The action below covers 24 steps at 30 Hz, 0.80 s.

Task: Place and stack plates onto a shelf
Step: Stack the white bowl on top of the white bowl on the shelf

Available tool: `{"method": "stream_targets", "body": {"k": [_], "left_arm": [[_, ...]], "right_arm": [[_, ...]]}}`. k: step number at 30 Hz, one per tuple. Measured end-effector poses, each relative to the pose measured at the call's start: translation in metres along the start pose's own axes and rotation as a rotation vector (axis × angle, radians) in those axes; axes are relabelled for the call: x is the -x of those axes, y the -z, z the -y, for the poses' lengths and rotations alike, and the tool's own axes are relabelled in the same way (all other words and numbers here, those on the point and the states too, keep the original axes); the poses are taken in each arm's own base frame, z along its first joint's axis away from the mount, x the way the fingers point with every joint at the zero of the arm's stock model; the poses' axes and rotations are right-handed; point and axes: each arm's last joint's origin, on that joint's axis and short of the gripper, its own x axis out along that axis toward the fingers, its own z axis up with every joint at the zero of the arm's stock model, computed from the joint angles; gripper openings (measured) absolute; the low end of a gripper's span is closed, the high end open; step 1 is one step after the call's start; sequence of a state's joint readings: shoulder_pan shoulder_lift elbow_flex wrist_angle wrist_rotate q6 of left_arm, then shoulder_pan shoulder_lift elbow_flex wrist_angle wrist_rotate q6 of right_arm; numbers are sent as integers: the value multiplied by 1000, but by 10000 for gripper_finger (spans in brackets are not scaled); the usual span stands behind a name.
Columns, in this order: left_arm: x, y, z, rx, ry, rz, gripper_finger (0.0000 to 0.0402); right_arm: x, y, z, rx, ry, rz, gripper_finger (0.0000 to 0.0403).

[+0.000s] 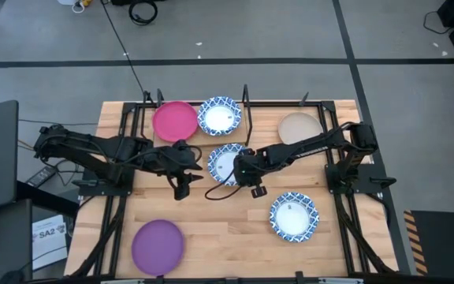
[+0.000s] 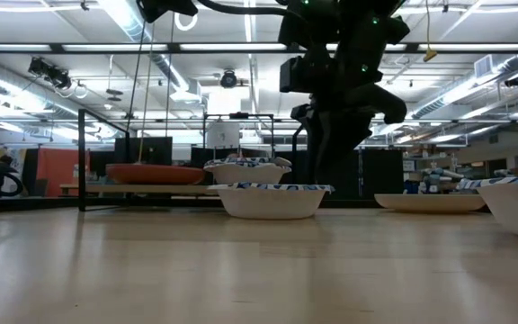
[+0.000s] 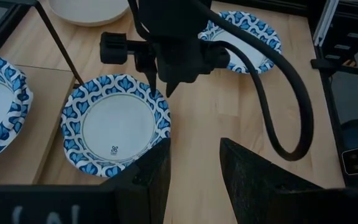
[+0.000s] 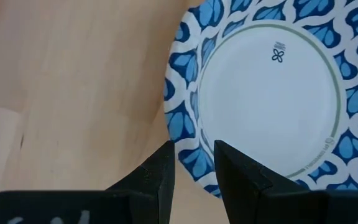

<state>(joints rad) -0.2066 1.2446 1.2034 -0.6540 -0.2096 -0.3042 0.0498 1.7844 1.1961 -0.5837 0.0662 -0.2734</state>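
Behind the wooden tabletop (image 1: 235, 237) a wide workshop with ceiling strip lights is showing in the low view, and the shelf (image 1: 258, 118), a light board in a black frame, is sitting along the far edge, carrying the pink plate (image 1: 174, 121) and a blue-and-white plate (image 1: 219, 115) just beside it, with the beige plate (image 1: 299, 128) on the tabletop further along. On the bare tabletop the purple plate (image 1: 158, 246) is lying near the front left, a second patterned plate (image 1: 294, 216) is lying front right, and the middle patterned plate (image 1: 225, 163) is sitting just in front of the shelf, between the two arms. The right claw (image 4: 193, 163) is hovering at this plate's rim with its fingers slightly spread and nothing between them; the left claw (image 3: 194, 168) is waiting just beside the plate on the other side, fingers likewise spread and empty. I judge the step in hand to be the pickup of the middle plate: the right claw is probably needing to come lower so that one finger is slipping under the raised rim and the other is pressing on top, closing firmly but not crushing the thin edge, then lifting level so the plate is clearing the shelf's front bar before being set on the patterned plate already there. A small clover-like maker's mark (image 4: 278, 54) is printed inside the plate's white centre, with tiny lettering near the ring that is too small to read; a paper reading "SA2" (image 1: 48, 233) is lying beside the tabletop.
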Motion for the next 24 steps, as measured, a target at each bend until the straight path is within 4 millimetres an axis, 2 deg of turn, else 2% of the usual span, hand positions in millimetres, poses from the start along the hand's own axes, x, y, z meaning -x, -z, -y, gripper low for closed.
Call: {"method": "stream_targets", "body": {"k": [10,24], "left_arm": [[0,0,0,0,0,0,143],[0,0,0,0,0,0,143]], "right_arm": [[-3,-1,0,26,-4,6,117],[-36,3,-2,38,0,-68,114]]}}
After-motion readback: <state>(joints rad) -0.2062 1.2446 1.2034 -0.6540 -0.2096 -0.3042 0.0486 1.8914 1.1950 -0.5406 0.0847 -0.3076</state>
